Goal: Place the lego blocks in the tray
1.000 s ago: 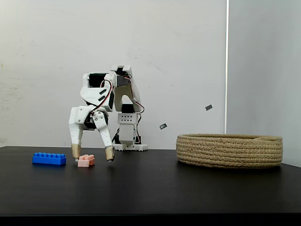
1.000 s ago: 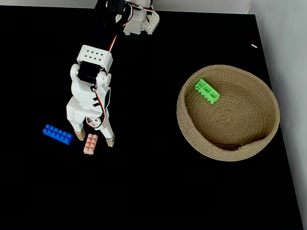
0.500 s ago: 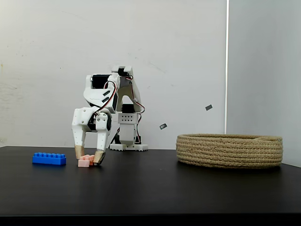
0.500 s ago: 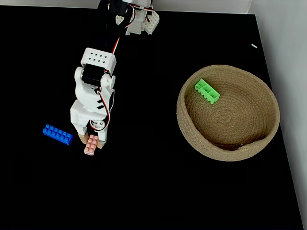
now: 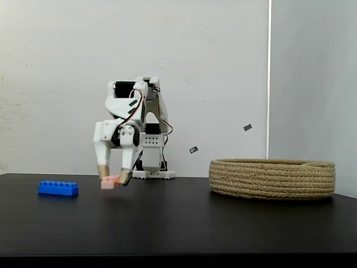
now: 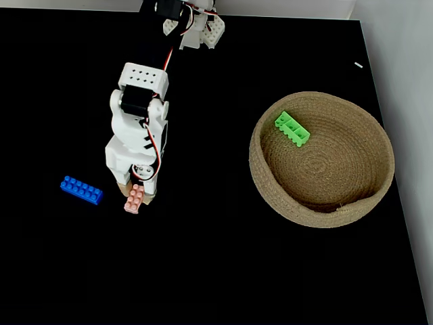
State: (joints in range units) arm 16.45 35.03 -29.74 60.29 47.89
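Observation:
My gripper (image 5: 113, 177) (image 6: 134, 196) is shut on the small pale pink brick (image 5: 109, 182) (image 6: 133, 200) and holds it just above the black table, as a fixed view from the side makes plain. The long blue brick (image 5: 58, 188) (image 6: 81, 190) lies on the table to the left of the gripper in both fixed views. Off to the right stands the round rope tray (image 5: 272, 178) (image 6: 265, 181). The green brick (image 6: 291, 128) lies inside it, near its far rim.
The arm's white base (image 5: 150, 167) (image 6: 196, 30) stands at the back of the table (image 5: 178, 223) (image 6: 203, 271). A white wall rises behind it. Open black tabletop stretches between the gripper and the tray.
The gripper closed its fingers around the pink brick, then lifted it off the table and shifted slightly right. The blue and green bricks have stayed put.

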